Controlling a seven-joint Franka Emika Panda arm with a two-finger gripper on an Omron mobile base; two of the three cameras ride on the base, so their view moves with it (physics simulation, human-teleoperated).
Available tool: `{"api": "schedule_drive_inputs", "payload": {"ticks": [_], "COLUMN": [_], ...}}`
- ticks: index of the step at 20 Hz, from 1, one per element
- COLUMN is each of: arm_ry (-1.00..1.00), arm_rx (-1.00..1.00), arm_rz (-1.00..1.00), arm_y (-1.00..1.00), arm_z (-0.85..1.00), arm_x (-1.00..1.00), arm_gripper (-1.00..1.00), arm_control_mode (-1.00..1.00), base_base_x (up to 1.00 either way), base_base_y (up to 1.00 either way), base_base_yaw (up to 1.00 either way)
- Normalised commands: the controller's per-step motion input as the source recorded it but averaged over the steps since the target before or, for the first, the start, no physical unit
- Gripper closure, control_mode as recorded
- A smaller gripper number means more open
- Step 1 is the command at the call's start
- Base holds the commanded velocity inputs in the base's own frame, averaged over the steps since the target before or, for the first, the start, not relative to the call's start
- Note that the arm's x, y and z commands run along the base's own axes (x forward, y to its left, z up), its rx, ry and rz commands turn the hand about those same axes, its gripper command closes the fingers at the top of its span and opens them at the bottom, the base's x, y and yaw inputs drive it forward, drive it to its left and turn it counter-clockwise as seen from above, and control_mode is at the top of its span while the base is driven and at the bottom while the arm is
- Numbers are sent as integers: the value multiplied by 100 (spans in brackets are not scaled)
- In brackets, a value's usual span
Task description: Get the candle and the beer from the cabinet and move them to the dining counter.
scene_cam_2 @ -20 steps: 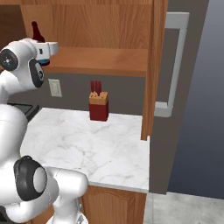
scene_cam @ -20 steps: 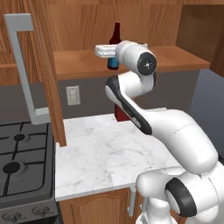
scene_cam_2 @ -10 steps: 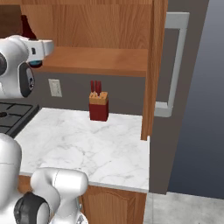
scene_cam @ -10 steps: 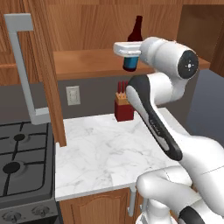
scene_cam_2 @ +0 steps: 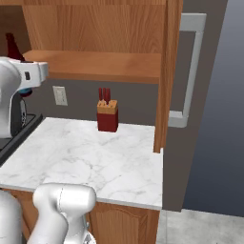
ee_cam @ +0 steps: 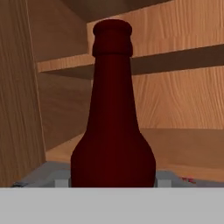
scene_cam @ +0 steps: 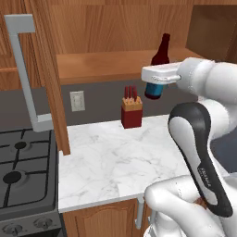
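You've got a marble tabletop (scene_cam: 106, 157) mid-frame, red knife block (scene_cam: 131, 111) at its back, stove (scene_cam: 23, 171) lower left. End effector (scene_cam: 155, 88) clenched on the beer (scene_cam: 159, 62), upper centre, in front of the open cabinet (scene_cam: 106, 65) shelf. Right base view adds a grey door's handle (scene_cam_2: 190, 71), upper right.

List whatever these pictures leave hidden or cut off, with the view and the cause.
- Tool fingers: in the left base view the hand's white body covers them where it meets the beer.
- Beer in the right base view: the white arm covers the middle.
- Cabinet interior: cut by the top edge in both base views.
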Motion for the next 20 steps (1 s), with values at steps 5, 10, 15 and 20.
{"api": "schedule_drive_inputs", "payload": {"ticks": [5, 10, 15, 20], "arm_ry": [7, 3, 5, 0], "arm_rx": [0, 0, 0, 0], "arm_rz": [15, 14, 4, 0], "arm_y": [-6, -3, 1, 0], "arm_z": [-38, -48, -26, 0], "arm_x": [-96, -79, -39, 0], "arm_gripper": [100, 100, 100, 100], "arm_control_mode": [-100, -100, -100, -100], "base_base_x": [0, 0, 0, 0], "base_base_y": [0, 0, 0, 0], "base_base_yaw": [0, 0, 0, 0]}}
